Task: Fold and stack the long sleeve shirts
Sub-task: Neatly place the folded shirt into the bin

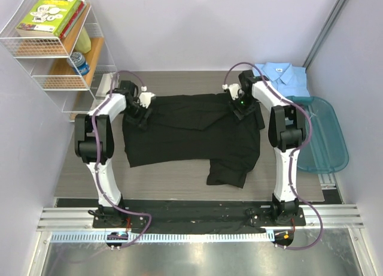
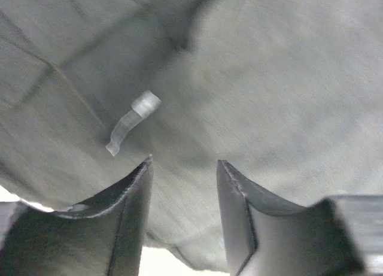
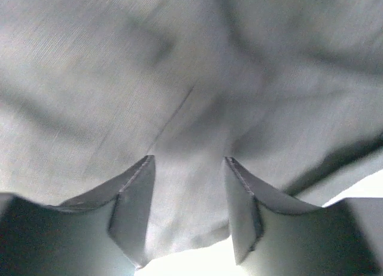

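The black shirt [image 1: 191, 132] lay spread on the middle of the desk [image 1: 167, 183], not yet folded into a neat shape. One part of it, perhaps a sleeve, reached toward the near edge on the right side. The light blue shirt [image 1: 280, 75] sat at the far right corner, already folded, just beside the teal tub [image 1: 326, 141].

The left arm [image 1: 99, 135] and the right arm [image 1: 287, 126] each reached to one far corner of the black shirt. In the wrist views, the left fingers [image 2: 119, 222] and the right fingers [image 3: 122, 222] stood apart, and dark cloth filled the space around and between them. They looked released, not clenched, and did not seem to pinch the cloth. A small pale clear piece [image 2: 128, 123] showed on the cloth near the left fingers; what it was, I could not tell.

In my judgement, the step in hand was to leave the far edge of the black shirt and go to its near side. The next move called for the right fingers to close on the cloth first and the left fingers a little later.
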Motion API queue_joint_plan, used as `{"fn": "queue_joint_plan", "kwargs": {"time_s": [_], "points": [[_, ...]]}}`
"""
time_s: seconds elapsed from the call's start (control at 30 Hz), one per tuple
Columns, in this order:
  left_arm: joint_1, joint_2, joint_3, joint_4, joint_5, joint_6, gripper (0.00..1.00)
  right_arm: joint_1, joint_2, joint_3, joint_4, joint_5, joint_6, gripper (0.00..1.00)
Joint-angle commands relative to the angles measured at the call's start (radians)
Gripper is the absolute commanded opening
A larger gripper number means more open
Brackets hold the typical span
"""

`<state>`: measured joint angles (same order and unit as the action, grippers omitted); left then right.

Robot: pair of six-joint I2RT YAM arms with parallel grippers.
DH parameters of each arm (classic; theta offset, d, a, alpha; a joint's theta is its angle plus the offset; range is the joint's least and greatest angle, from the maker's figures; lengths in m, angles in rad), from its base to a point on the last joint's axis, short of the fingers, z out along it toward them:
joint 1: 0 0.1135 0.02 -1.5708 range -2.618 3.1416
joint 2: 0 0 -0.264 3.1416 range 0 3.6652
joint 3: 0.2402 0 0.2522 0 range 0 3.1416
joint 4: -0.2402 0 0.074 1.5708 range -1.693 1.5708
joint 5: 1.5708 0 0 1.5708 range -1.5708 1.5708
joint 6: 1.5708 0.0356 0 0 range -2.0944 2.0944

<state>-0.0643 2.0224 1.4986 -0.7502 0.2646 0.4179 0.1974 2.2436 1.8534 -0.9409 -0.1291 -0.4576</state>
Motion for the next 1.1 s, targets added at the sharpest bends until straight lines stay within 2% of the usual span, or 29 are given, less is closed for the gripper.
{"fn": "queue_joint_plan", "kwargs": {"time_s": [0.0, 0.03, 0.07, 0.1, 0.13, 0.17, 0.2, 0.27, 0.3, 0.37, 0.4, 0.47, 0.5, 0.57, 0.6, 0.7, 0.9, 1.0, 1.07], "points": [[0.006, -0.215, -0.009, -0.191, 0.212, 0.116, 0.53, -0.007, -0.29, -0.087, -0.153, -0.194, -0.128, 0.62], [0.006, -0.303, -0.065, -0.237, 0.234, 0.137, 0.57, -0.007, -0.352, -0.138, -0.174, -0.24, -0.182, 0.65], [0.004, -0.359, -0.11, -0.256, 0.266, 0.154, 0.59, -0.006, -0.486, -0.196, -0.182, -0.263, -0.206, 0.67], [0.004, -0.404, -0.15, -0.274, 0.283, 0.204, 0.63, -0.004, -0.539, -0.315, -0.197, -0.285, -0.239, 0.7], [0.004, -0.495, -0.19, -0.303, 0.294, 0.231, 0.7, 0.002, -0.602, -0.379, -0.226, -0.303, -0.263, 0.72], [0.004, -0.536, -0.284, -0.307, 0.301, 0.245, 0.71, 0.011, -0.699, -0.445, -0.234, -0.316, -0.303, 0.73], [0.006, -0.574, -0.328, -0.31, 0.312, 0.258, 0.72, 0.025, -0.757, -0.573, -0.246, -0.323, -0.331, 0.73], [0.003, -0.67, -0.458, -0.304, 0.323, 0.297, 0.73, 0.083, -0.861, -0.699, -0.224, -0.314, -0.364, 0.73], [0.001, -0.701, -0.501, -0.295, 0.328, 0.306, 0.72, 0.115, -0.972, -0.815, -0.196, -0.29, -0.366, 0.7], [-0.008, -0.755, -0.578, -0.291, 0.344, 0.334, 0.72, 0.221, -1.073, -0.92, -0.084, -0.206, -0.362, 0.68], [-0.032, -0.769, -0.592, -0.291, 0.363, 0.337, 0.71, 0.249, -1.126, -0.988, -0.053, -0.186, -0.355, 0.64], [-0.083, -0.79, -0.604, -0.29, 0.416, 0.306, 0.68, 0.283, -1.147, -1.019, -0.003, -0.173, -0.365, 0.58], [-0.162, -0.81, -0.618, -0.24, 0.415, 0.27, 0.68, 0.293, -1.145, -1.025, 0.001, -0.184, -0.381, 0.54], [-0.231, -0.83, -0.643, -0.163, 0.415, 0.164, 0.67, 0.307, -1.135, -1.024, 0.004, -0.196, -0.407, 0.53], [-0.288, -0.837, -0.653, -0.117, 0.424, 0.154, 0.67, 0.332, -1.132, -1.03, 0.008, -0.188, -0.426, 0.54], [-0.366, -0.779, -0.664, -0.074, 0.423, 0.101, 0.69, 0.39, -1.13, -1.053, 0.027, -0.162, -0.504, 0.53], [-0.393, -0.657, -0.578, -0.064, 0.384, 0.069, 0.68, 0.497, -1.087, -1.065, 0.016, -0.098, -0.608, 0.52], [-0.323, -0.665, -0.577, -0.044, 0.34, 0.056, 0.66, 0.519, -1.104, -1.082, -0.012, -0.061, -0.641, 0.52], [-0.283, -0.685, -0.587, -0.085, 0.314, 0.12, 0.62, 0.519, -1.122, -1.082, -0.016, -0.021, -0.624, 0.52]]}}
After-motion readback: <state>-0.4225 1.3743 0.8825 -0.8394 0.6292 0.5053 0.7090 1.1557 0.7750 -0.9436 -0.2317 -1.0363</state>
